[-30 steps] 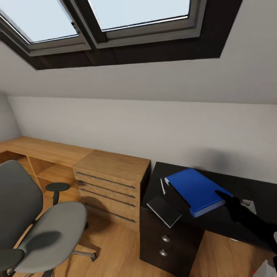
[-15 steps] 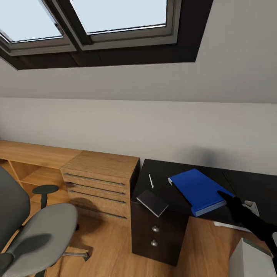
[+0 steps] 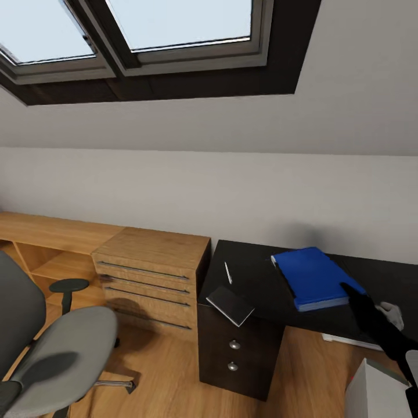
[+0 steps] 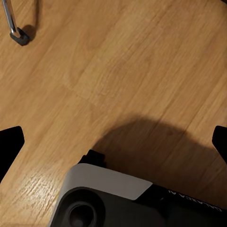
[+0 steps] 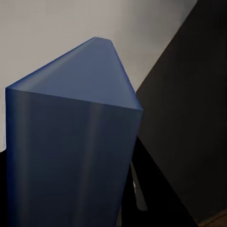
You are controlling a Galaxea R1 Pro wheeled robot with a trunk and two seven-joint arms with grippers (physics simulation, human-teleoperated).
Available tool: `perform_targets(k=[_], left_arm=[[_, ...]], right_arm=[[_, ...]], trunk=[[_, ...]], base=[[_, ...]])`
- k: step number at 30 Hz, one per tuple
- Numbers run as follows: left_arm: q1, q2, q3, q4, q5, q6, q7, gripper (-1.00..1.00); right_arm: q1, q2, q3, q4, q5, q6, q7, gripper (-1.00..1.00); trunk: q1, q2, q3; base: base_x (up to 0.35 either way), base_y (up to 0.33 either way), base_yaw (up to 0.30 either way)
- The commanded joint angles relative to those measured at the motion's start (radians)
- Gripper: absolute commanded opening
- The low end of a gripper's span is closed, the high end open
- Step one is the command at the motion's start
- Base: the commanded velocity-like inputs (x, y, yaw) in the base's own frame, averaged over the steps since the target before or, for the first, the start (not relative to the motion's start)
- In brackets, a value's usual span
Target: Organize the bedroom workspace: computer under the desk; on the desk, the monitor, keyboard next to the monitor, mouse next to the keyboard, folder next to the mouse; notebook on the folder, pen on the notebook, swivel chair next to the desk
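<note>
The right tool (image 3: 355,292) is clamped on the flat bright blue folder (image 3: 313,277), which has been swung further right along the glossy black bench (image 3: 255,284), away from the dark notebook (image 3: 230,305) and silvery pen (image 3: 228,272); stacking remains undone.

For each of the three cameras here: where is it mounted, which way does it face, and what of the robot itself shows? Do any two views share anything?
Head view: on the robot's head, facing forward and down at the desk under the skylights, with folder, notebook, pen and swivel chair; the dark right arm reaches to the folder's near corner.
Left wrist view: on the left arm, looking down at the wood floor; black fingertips at both edges, wide apart.
Right wrist view: on the right arm, close against the folder over the desk.
Shared: head and right wrist views both show folder and desk.
</note>
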Motion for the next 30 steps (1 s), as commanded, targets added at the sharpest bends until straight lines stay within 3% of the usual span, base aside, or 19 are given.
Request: perform_targets(k=[1, 3, 6, 7, 10, 12, 13, 19, 30], left_arm=[[-0.001, 0.0, -0.009, 0.0, 0.009, -0.005, 0.006, 1.0], [-0.001, -0.001, -0.009, 0.0, 0.009, -0.005, 0.006, 1.0], [-0.001, -0.001, -0.009, 0.0, 0.009, -0.005, 0.006, 1.0], [-0.001, -0.001, -0.009, 0.0, 0.009, -0.005, 0.006, 1.0], [-0.001, -0.001, -0.009, 0.0, 0.009, -0.005, 0.006, 1.0], [-0.001, -0.001, -0.009, 0.0, 0.009, -0.005, 0.006, 1.0], [-0.001, -0.001, -0.009, 0.0, 0.009, -0.005, 0.006, 1.0], [-0.001, -0.001, -0.009, 0.0, 0.009, -0.005, 0.006, 1.0], [-0.001, -0.001, -0.009, 0.0, 0.009, -0.006, 0.006, 1.0]], right_arm=[[-0.001, 0.013, 0.005, 0.0, -0.007, -0.086, -0.017, -1.0], [-0.001, 0.038, 0.036, 0.0, -0.001, -0.231, -0.081, -1.0], [-0.002, 0.05, 0.084, 0.0, -0.001, -0.376, -0.166, -1.0], [-0.002, 0.051, 0.095, 0.0, -0.001, -0.406, -0.18, -1.0], [-0.003, 0.061, 0.173, 0.001, -0.003, -0.596, -0.229, -1.0], [-0.002, 0.072, 0.209, 0.002, -0.003, -0.738, -0.243, -1.0], [-0.002, 0.074, 0.216, 0.002, -0.004, -0.768, -0.244, -1.0], [-0.002, 0.076, 0.222, -0.028, -0.008, -0.812, -0.238, -1.0], [-0.002, 0.079, 0.224, -0.017, -0.007, -0.766, -0.234, -1.0]], trunk=[[0.0, -0.001, -0.001], [0.0, -0.001, -0.001], [0.0, -0.001, -0.001], [0.0, -0.001, -0.001], [0.0, -0.001, -0.001], [0.0, -0.001, -0.001], [0.0, -0.001, -0.001], [0.0, -0.001, -0.001], [0.0, -0.001, -0.001]], base=[[0.0, 0.0, 0.0], [0.0, 0.0, 0.0], [0.0, 0.0, 0.0], [0.0, 0.0, 0.0], [0.0, 0.0, 0.0], [0.0, 0.0, 0.0], [0.0, 0.0, 0.0], [0.0, 0.0, 0.0], [0.0, 0.0, 0.0]])
